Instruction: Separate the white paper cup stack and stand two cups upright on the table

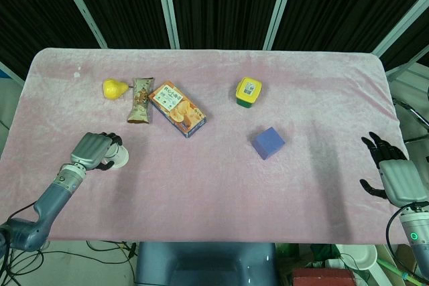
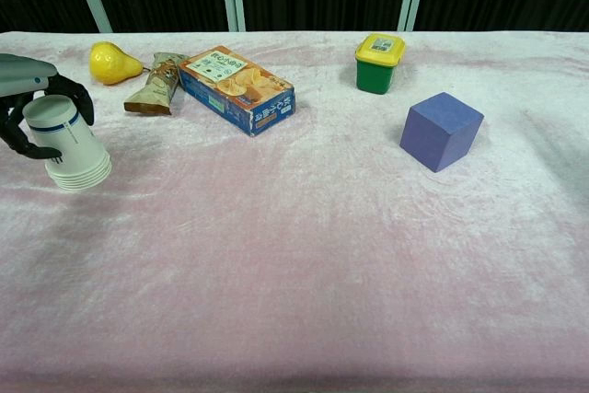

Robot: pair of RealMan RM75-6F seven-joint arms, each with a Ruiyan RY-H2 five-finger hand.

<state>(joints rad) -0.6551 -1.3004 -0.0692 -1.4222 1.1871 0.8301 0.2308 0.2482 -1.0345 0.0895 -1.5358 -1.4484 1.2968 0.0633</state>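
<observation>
The white paper cup stack [image 2: 69,146] with a blue band stands upside down on the pink cloth at the left, rims down. My left hand [image 1: 94,150] wraps its fingers over the stack [image 1: 118,156] near its closed end; the same hand [image 2: 28,89] shows at the left edge of the chest view. My right hand [image 1: 393,171] hovers near the table's right edge with fingers spread and nothing in it.
At the back left sit a yellow pear [image 1: 114,88], a snack bar [image 1: 140,100] and an orange-and-blue box [image 1: 177,109]. A green tub with a yellow lid [image 1: 248,92] and a purple cube [image 1: 268,143] stand right of centre.
</observation>
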